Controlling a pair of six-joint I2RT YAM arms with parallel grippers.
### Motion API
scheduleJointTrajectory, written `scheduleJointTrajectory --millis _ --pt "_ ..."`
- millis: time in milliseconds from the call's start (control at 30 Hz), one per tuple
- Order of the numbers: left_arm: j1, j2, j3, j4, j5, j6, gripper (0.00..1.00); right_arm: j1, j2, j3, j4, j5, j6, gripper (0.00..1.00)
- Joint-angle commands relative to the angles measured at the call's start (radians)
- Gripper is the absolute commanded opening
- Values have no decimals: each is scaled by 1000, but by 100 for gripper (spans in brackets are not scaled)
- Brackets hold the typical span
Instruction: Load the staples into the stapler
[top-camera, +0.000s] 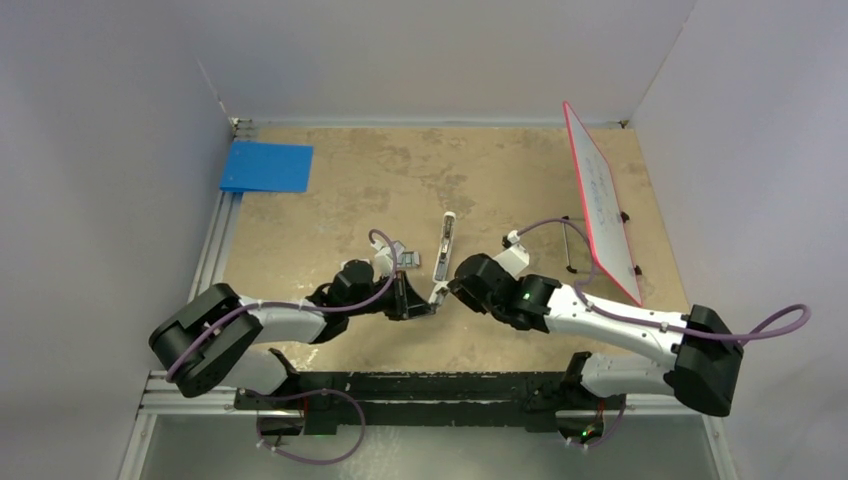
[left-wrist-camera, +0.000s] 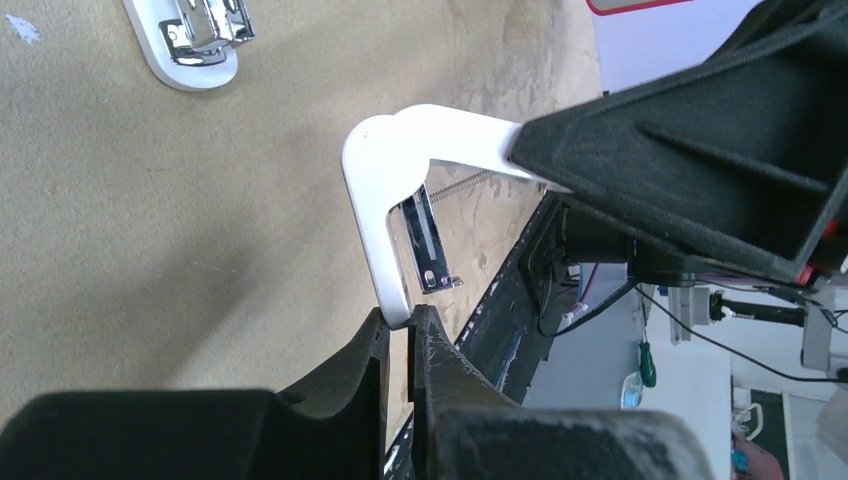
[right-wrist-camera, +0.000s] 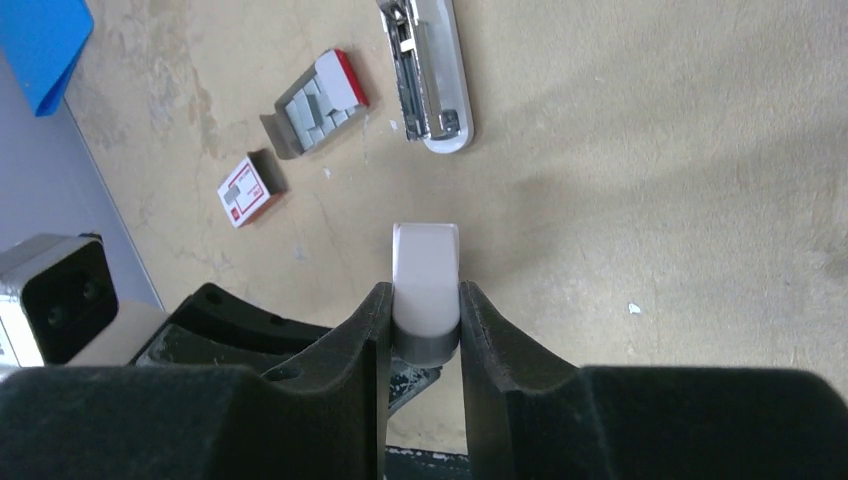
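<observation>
**Counter** (top-camera: 330, 210): tan and mottled, carrying the stapler and staples.

**Hands:** my left hand (left-wrist-camera: 400, 318) is closed on the tip of one leg of a bent white piece (left-wrist-camera: 385, 135). My right hand (right-wrist-camera: 425, 292) is clamped across the other leg. I hold the piece between them, just short of the stapler.
*Handling, as I judge it:* nothing is loaded yet. I should keep both grips firm so the spring cannot snap the legs together. Later, one hand frees itself for a staple block.

**Stapler** (right-wrist-camera: 437, 70): a long white bar with rounded ends, lying flat mid-counter. Its bright metal channel faces up, and neither hand touches it.

**Bent white piece:** L-shaped, with a coil spring and a metal tongue in its crook.

**Staples** (right-wrist-camera: 308, 105): grey blocks packed in an opened tray with a red-and-white flap, just left of the stapler.
</observation>
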Motion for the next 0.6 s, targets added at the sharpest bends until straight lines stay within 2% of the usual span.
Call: scheduleJointTrajectory --millis 0,567 --pt "-1 -41 0 19 98 66 0 -39 -5 7 -11 120 -26 28" --pt "-1 -71 -33 49 133 92 0 -73 13 -47 74 74 -34 29"
